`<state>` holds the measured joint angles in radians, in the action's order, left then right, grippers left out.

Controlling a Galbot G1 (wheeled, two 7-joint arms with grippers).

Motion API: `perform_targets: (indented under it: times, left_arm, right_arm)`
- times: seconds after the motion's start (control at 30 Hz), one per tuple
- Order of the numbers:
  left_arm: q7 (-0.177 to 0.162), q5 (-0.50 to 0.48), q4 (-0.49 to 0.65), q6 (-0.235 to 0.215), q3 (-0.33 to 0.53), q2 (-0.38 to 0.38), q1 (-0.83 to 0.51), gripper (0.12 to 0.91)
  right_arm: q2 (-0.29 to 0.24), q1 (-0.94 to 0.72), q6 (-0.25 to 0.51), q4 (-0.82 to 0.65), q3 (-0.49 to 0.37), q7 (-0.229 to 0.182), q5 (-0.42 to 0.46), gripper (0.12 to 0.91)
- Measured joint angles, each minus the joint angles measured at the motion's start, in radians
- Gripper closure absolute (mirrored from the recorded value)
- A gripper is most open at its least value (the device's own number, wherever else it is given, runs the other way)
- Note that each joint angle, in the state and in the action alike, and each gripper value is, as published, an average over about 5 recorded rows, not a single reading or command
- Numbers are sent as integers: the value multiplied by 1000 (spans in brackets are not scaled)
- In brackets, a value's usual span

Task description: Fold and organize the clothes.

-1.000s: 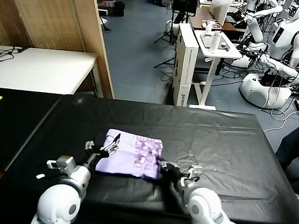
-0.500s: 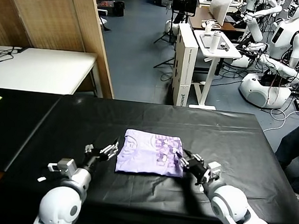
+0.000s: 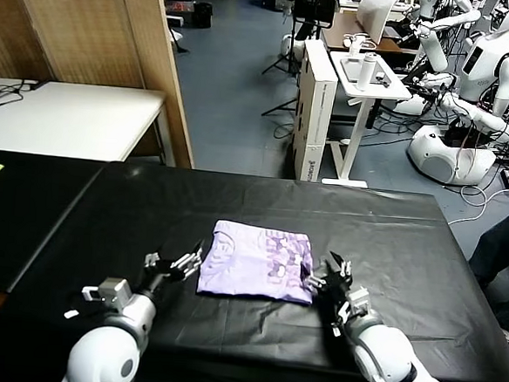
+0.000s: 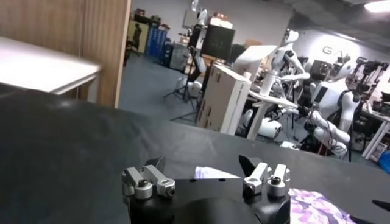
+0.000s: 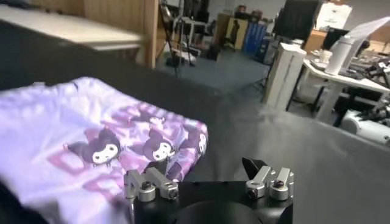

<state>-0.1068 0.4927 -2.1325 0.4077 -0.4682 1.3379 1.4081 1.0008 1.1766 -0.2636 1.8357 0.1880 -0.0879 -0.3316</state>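
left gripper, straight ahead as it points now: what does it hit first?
Probably the shirt. The left gripper is open, just off the shirt's left edge and aimed toward it over the black table; in its wrist view the shirt sits low and off to the right, so it might only graze the edge.

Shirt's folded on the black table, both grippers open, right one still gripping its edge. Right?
Not quite. The right gripper grips nothing: in the head view it sits open beside the shirt, one finger still at its edge. The rest holds: the shirt lies folded on the black table, and the left gripper is open too.
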Motion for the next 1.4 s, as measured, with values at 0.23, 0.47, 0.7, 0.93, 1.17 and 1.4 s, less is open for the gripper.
perform_targets:
  times: [0.23, 0.47, 0.7, 0.93, 1.17, 1.4]
  left_arm:
    - [-17, -28, -16, -66, 4, -44, 30, 123]
    - [-38, -32, -16, -188, 12, -125, 96, 123]
    - [-72, -60, -50, -216, 18, -172, 192, 123]
    - [-73, -68, -94, -226, 12, -190, 290, 123]
    - [-67, -77, -103, -241, 10, -188, 344, 123]
    - [-65, -74, -126, -219, -13, -189, 393, 123]
  right_arm:
    - [-29, 67, 146, 120, 100, 8, -118, 118]
    - [-28, 271, 206, 287, 291, 23, -86, 118]
    - [29, 523, 269, 410, 446, 6, -9, 118]
    - [86, 716, 337, 443, 486, -20, 43, 118]
    - [108, 767, 351, 432, 458, -28, 87, 118]
    - [111, 781, 324, 425, 433, -69, 91, 118]
